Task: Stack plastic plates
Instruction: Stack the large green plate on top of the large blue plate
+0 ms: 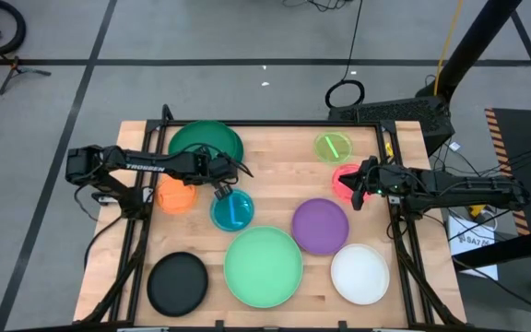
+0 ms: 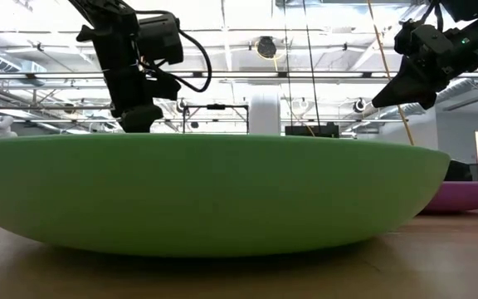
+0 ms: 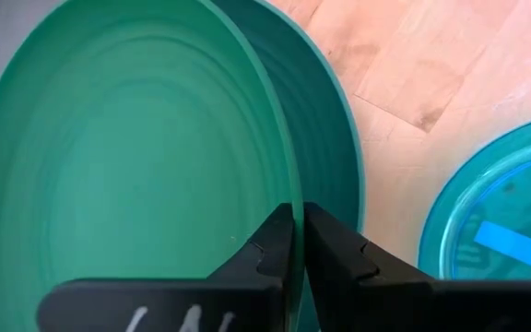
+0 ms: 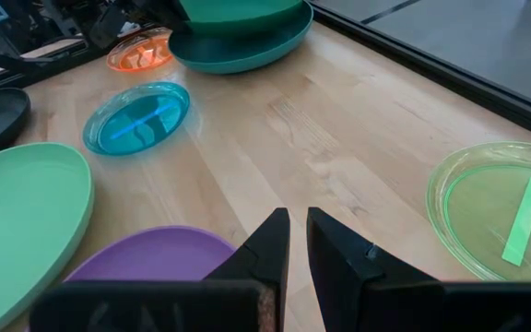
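My left gripper (image 1: 221, 173) (image 3: 298, 210) is shut on the dark green plate (image 1: 206, 140) (image 3: 127, 138) at the table's far left. This plate is over the teal plate (image 3: 335, 120) (image 4: 247, 53). My right gripper (image 1: 356, 183) (image 4: 298, 217) is shut and empty, above the pink plate (image 1: 342, 175) at the right. The other plates lie flat on the table: orange (image 1: 175, 195), blue (image 1: 232, 211), mint green (image 1: 264, 266), black (image 1: 177, 282), purple (image 1: 321, 225), white (image 1: 359, 273) and lime (image 1: 334, 146). My left gripper pinches the dark green plate's rim (image 3: 279, 198) on its near right side, toward the blue plate. One finger is on the plate's upper face and the other is under the rim. The plate is over the teal plate. Whether it rests on it, I cannot tell.
The table's raised dark frame (image 1: 275, 123) runs along the far edge. Bare wood (image 1: 279, 175) lies between the teal plate and the lime plate. In the low view the mint green plate (image 2: 197, 191) fills the foreground, with the purple plate (image 2: 463, 195) behind it.
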